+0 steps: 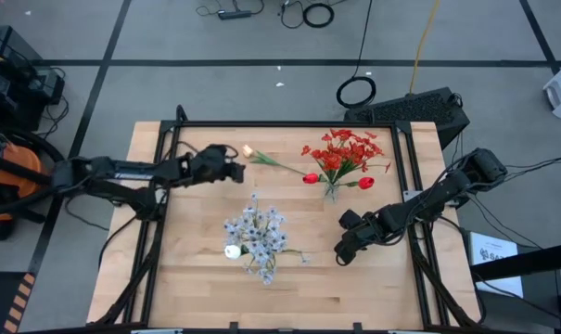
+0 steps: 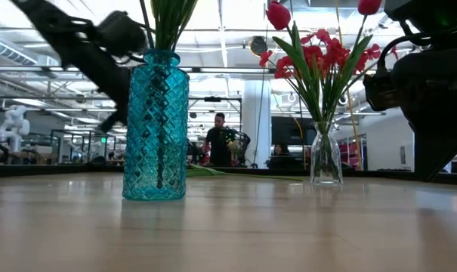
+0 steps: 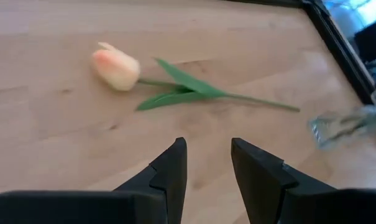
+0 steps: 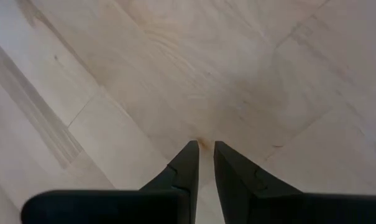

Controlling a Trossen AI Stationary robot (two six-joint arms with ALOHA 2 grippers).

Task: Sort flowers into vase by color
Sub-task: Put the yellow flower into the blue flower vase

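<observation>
Left arm: reaches in from the surface's (image 1: pixel 197 278) left side; left tool (image 3: pixel 207 163) raised above the wood, its fingers partly apart and holding nothing, just short of the cream tulip (image 3: pixel 116 67).
Cream tulip: flat on the wood, near the clear vase (image 2: pixel 325 160) of red flowers (image 1: pixel 340 153).
Right arm: bent down near the right edge; right tool (image 4: pixel 205 163) nearly closed, empty.
Blue-white sprays (image 1: pixel 257 232): in the teal vase (image 2: pixel 155 125).
Cut off: low view crops both bouquets' tops.
</observation>
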